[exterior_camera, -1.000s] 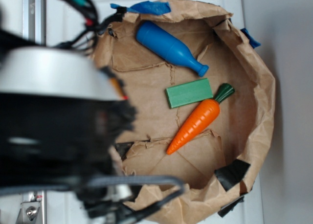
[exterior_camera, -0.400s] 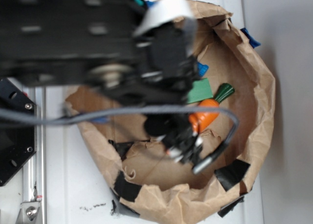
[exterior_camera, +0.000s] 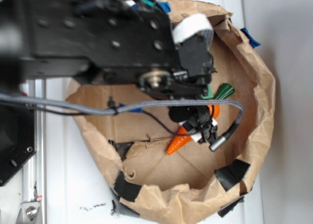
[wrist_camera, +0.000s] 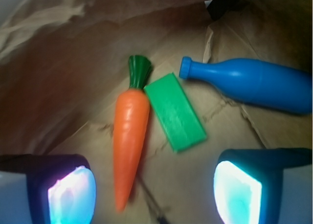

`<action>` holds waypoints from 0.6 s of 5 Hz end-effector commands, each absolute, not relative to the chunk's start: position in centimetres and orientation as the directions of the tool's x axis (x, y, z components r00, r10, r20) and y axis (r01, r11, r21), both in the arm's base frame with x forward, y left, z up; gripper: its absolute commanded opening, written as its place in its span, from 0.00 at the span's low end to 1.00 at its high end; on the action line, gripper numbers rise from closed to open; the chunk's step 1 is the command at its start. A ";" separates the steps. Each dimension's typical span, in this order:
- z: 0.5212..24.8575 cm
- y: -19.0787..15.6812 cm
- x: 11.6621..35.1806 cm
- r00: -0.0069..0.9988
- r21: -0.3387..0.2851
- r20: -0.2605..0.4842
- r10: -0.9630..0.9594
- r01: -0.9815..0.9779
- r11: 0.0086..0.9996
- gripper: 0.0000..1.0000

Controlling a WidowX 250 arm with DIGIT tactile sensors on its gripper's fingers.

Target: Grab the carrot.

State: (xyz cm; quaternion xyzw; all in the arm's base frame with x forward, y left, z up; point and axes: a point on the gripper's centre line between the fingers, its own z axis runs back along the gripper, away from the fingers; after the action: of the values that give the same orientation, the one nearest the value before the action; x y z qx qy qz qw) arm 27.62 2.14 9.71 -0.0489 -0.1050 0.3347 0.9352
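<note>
Orange and glossy, the carrot (wrist_camera: 129, 136) lies on the brown paper ahead of the gripper (wrist_camera: 154, 194), nearer its left-hand finger (wrist_camera: 71, 192). The fingers stand wide apart, touching nothing. Lining up, lowering and closing remain.

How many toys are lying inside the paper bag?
3. The carrot lies left of centre in the wrist view, the green block right beside it, and the blue bottle at upper right. The open gripper is above them. Others may be hidden.
</note>
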 end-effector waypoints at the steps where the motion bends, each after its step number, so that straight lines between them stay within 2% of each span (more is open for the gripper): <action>1: 5.9 1.9 29.6 0.786 -0.178 0.193 0.587 -0.560 0.809 1.00; 2: 4.2 1.8 30.1 0.784 -0.148 0.168 0.597 -0.579 0.802 1.00; 3: 3.9 1.3 29.9 0.791 -0.138 0.155 0.591 -0.575 0.806 1.00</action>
State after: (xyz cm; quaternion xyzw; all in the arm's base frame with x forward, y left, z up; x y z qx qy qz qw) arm 29.54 1.41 3.56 -0.0380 -0.0884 0.3120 0.9452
